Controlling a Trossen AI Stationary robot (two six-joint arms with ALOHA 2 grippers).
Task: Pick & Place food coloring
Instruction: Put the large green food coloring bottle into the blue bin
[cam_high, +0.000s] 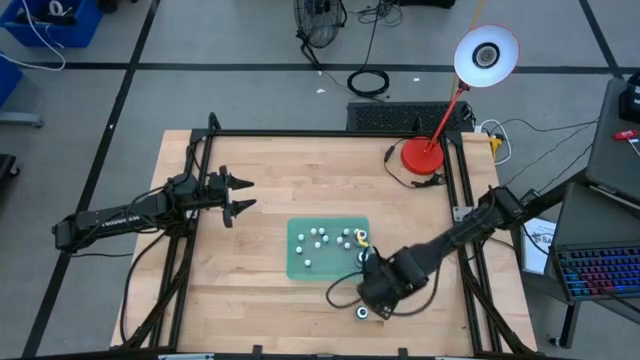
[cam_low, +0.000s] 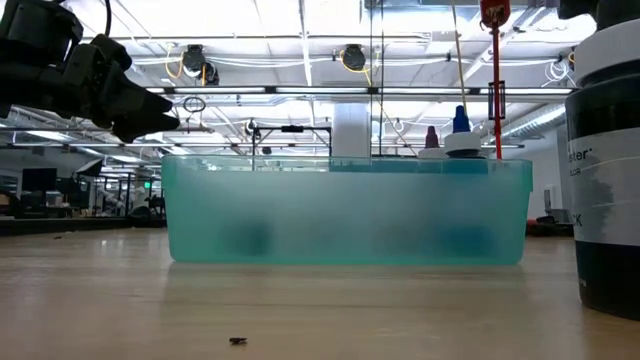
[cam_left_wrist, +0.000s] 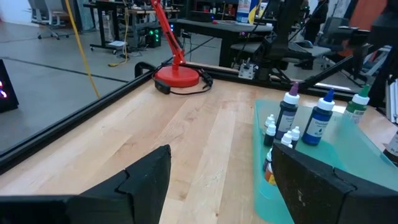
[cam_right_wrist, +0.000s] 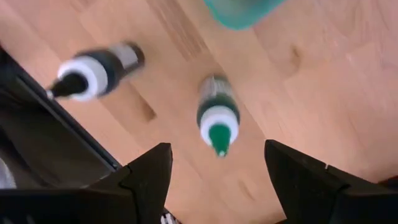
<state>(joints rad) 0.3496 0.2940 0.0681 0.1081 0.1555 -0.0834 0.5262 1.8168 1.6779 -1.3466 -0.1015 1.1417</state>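
Several food coloring bottles (cam_high: 330, 240) stand upright in a translucent green tray (cam_high: 300, 262) at the table's middle; the left wrist view shows a purple-tipped (cam_left_wrist: 287, 115) and a blue (cam_left_wrist: 321, 121) one there. Two more stand on the bare wood near the tray's near right corner: a green-tipped bottle (cam_right_wrist: 217, 118) and a black-tipped one (cam_right_wrist: 93, 68). My right gripper (cam_right_wrist: 217, 180) hangs open above them, pointing down, with nothing between its fingers. It also shows in the high view (cam_high: 378, 288). My left gripper (cam_high: 240, 197) waits open at the table's left.
A red desk lamp (cam_high: 425, 152) with its cord stands at the far right corner. Black frame rails (cam_high: 330, 133) run along the table's edges. In the low view one dark bottle (cam_low: 605, 170) looms close at the right. Bare wood lies left of the tray.
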